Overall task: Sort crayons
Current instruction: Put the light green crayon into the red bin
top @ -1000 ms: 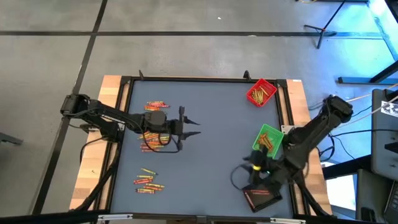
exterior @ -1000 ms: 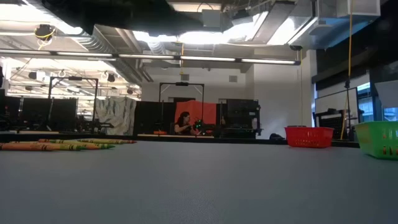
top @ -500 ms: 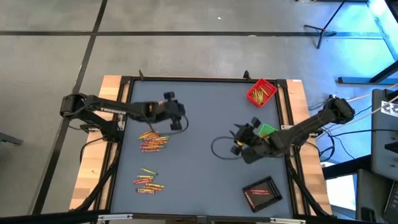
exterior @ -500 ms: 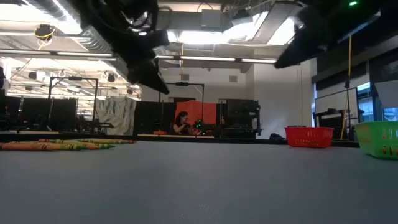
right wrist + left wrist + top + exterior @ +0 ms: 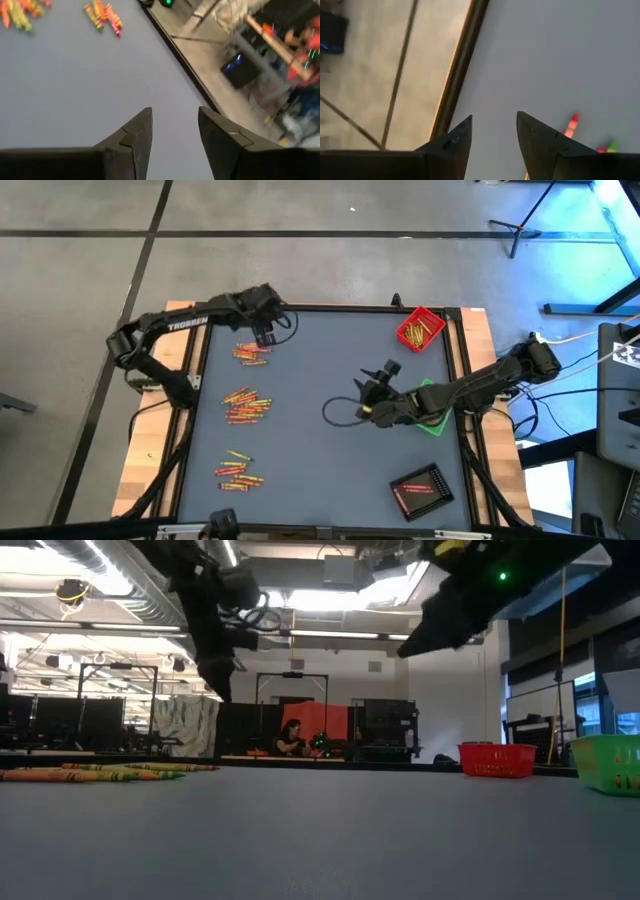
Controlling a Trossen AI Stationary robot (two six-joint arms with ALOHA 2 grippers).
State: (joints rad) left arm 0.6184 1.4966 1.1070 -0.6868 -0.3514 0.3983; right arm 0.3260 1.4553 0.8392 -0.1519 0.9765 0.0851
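The crayons lie on the grey mat in three loose heaps on the table's left: a far one (image 5: 250, 352), a middle one (image 5: 245, 405) and a near one (image 5: 235, 470). My left gripper (image 5: 262, 330) is open and empty, just on the far side of the far heap; a few crayon tips (image 5: 571, 124) show beside its fingers (image 5: 492, 127). My right gripper (image 5: 366, 392) is open and empty over the middle of the table, pointing toward the left; its wrist view shows two heaps (image 5: 102, 15) far ahead of its fingers (image 5: 175, 122).
A red tray (image 5: 420, 328) with crayons stands at the far right. A green tray (image 5: 437, 426) lies partly under my right arm. A black tray (image 5: 418, 490) with crayons stands at the near right. A raised frame (image 5: 300, 308) edges the mat.
My left gripper has gone from beside the middle heap toward the table's far left, to the far heap. My right gripper has gone from beside the black tray toward the far edge and the left, to the middle of the table. The crayons have stayed put.
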